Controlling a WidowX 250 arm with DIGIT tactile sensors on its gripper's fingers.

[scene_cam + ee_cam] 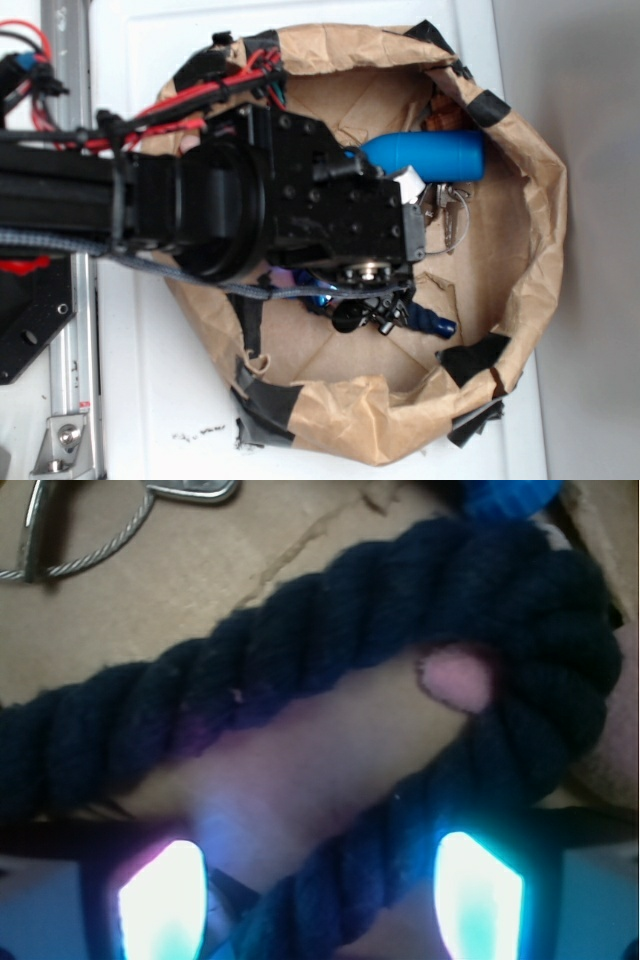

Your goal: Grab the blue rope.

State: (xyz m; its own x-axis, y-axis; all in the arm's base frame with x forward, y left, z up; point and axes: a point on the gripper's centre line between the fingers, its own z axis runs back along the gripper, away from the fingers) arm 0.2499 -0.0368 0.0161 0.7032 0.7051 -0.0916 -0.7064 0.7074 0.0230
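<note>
End effector spread wide, fingers straddling the blue rope in the paper bag near our desk's right edge; approach done, we judge closing and lifting remain.

Counted contents of the paper bin

One blue rope, one bright blue plastic bottle shape at upper centre, one brown paper bin, one gripper with two glowing fingertips, one wire ring at upper left.
</note>
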